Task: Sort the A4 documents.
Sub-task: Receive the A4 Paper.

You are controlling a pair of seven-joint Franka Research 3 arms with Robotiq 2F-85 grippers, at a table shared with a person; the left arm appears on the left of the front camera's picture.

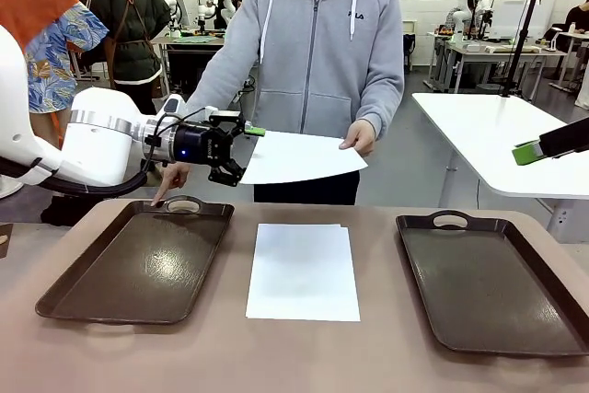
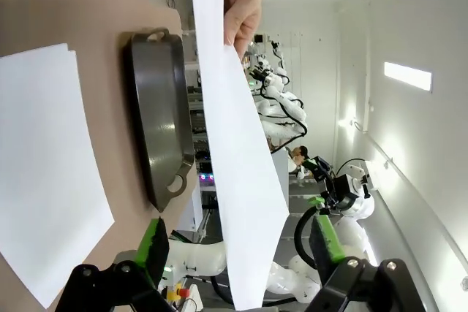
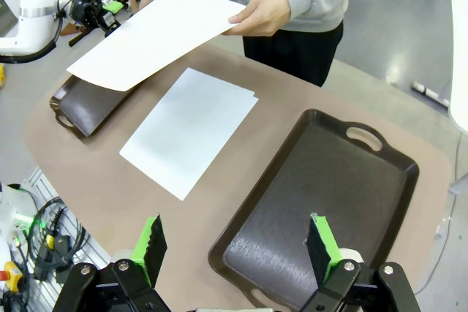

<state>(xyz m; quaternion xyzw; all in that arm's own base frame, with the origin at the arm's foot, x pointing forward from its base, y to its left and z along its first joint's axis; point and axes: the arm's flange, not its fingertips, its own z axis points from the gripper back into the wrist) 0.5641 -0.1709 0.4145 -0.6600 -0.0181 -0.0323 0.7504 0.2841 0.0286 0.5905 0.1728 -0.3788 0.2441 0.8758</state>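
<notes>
The left pincer (image 1: 244,152) stands wide open and turned sideways, its two green pads (image 2: 155,242) on either side of the edge of one A4 sheet (image 1: 299,156) without pressing on it. That sheet hangs in the air above the far edge of the desk (image 1: 368,356), held at its opposite edge by the person's hand (image 1: 359,138). The person's other hand (image 1: 170,181) has a finger on the handle of the left tray (image 1: 138,269). The right pincer (image 3: 235,242) is also wide open and holds nothing; it hangs above the near end of the right tray (image 3: 314,180). Between the two dark brown trays, the other A4 documents (image 1: 304,271) lie flat on the desk, one sheet slightly offset on another, touching neither tray.
</notes>
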